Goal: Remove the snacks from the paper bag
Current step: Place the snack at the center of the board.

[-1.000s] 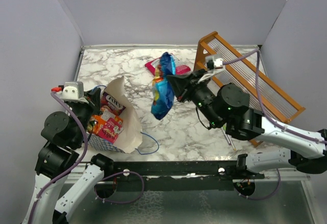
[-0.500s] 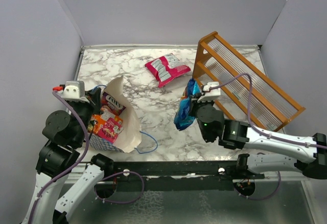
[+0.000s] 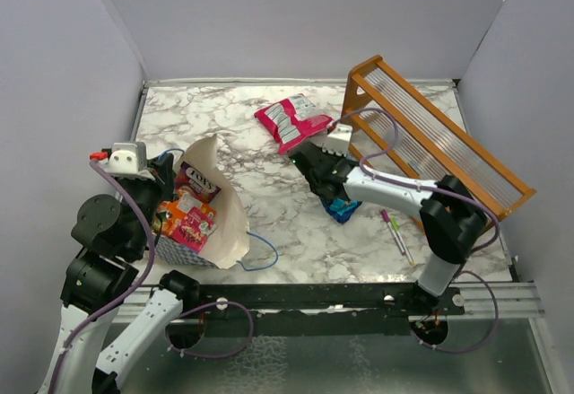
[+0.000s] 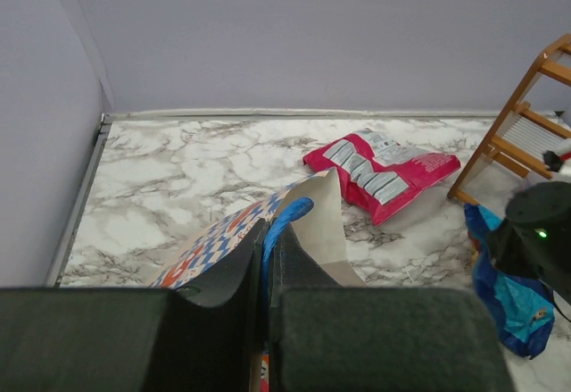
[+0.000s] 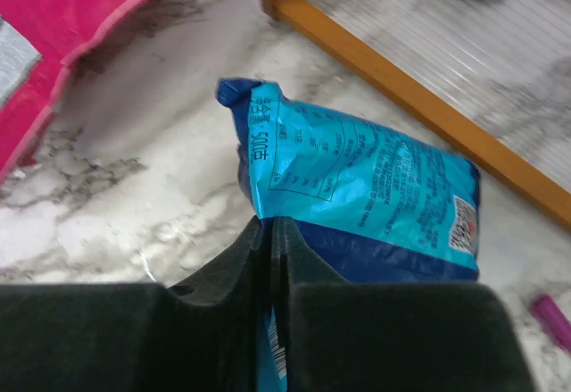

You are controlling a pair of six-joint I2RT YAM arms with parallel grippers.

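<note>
The left gripper (image 4: 266, 229) had its two dark fingers (image 4: 223, 276) pressed tight together on the blue handle of a big paper bag (image 4: 323, 227). The bag had blue-and-white checks outside and plain cream inside. It sat on a white marble table with grey lines (image 4: 178, 169). Past the bag, a shiny pink-and-white snack packet (image 4: 379, 164) lay flat on the table. To the right, a shiny blue snack packet (image 4: 513, 307) was held by the right gripper. It was partly behind a round black part of the other arm (image 4: 540, 240), which had a tiny green light. An orange wooden rack (image 4: 507, 124) stood at the right edge. Plain grey-purple walls (image 4: 312, 35) stood behind.
</note>
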